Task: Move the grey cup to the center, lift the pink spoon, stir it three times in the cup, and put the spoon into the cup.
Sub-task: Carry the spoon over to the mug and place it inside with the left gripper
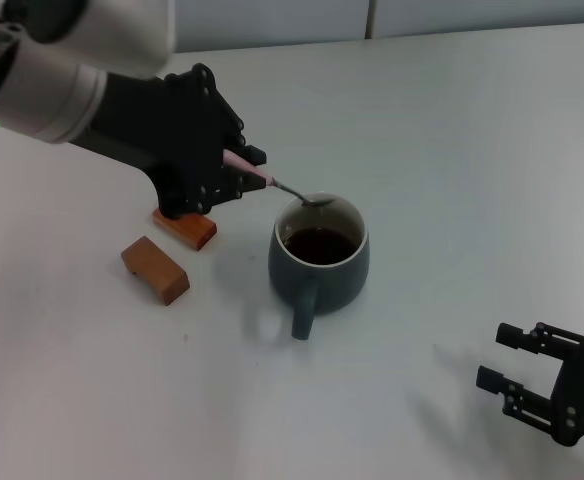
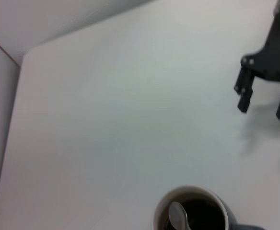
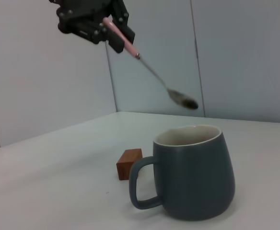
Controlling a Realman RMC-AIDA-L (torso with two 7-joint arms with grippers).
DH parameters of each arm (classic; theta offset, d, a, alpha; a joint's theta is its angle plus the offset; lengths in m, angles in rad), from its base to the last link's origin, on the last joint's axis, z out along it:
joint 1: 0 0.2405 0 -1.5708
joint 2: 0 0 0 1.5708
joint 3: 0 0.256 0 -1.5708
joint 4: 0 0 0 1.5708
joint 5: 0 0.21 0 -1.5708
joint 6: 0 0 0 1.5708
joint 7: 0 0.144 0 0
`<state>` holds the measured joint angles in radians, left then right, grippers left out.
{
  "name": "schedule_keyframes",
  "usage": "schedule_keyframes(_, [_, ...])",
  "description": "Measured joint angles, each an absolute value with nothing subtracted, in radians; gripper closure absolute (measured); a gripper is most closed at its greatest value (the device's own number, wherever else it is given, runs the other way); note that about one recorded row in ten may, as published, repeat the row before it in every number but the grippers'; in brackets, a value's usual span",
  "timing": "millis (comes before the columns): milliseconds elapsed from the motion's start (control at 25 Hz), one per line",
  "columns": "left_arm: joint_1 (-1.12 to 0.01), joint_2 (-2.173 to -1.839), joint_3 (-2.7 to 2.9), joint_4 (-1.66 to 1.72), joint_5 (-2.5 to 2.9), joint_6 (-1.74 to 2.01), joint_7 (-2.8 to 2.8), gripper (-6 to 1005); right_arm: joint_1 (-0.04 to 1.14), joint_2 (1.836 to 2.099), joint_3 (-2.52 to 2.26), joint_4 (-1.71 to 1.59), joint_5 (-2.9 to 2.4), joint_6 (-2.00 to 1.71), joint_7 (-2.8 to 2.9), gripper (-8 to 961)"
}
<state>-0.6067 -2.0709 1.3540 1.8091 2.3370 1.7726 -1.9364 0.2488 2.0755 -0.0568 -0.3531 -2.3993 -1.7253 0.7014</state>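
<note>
Pink handle pinched in our left gripper (image 1: 234,180), we're holding the pink spoon (image 3: 152,72) bowl-down above the grey cup (image 1: 319,262) just below-right; lowering straight keeps it off the rim. Right gripper (image 1: 532,380) is idling agape.

The grey cup (image 1: 319,262) stands alone mid-worktop (image 1: 452,150), bare surface open on its far and right sides. Its mouth is unobstructed; the pink spoon (image 3: 149,69) hangs clear above the rim. 2 wooden blocks (image 1: 170,250) crowd the left approach, under the left gripper (image 1: 234,172). The right gripper (image 1: 532,380) sits well apart, near the front right.
</note>
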Motion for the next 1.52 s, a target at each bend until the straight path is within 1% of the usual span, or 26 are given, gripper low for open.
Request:
schedule_keyframes(360, [-0.666, -2.079, 1.545, 1.783, 2.492, 1.757, -1.985, 845, 0.254, 2.075, -0.055, -0.355, -2.398, -1.727, 0.704, 366])
schedule_keyframes(920, [-0.717, -2.08, 1.702, 1.661, 2.573, 1.654, -2.015, 838, 0.251, 2.075, -0.054, -0.351, -2.396, -1.729, 0.705, 366])
schedule_keyframes(1520, [-0.741, -2.08, 1.729, 1.665, 2.543, 1.683, -2.025, 830, 0.249, 2.077, -0.054, -0.348, -2.396, -1.728, 0.706, 366])
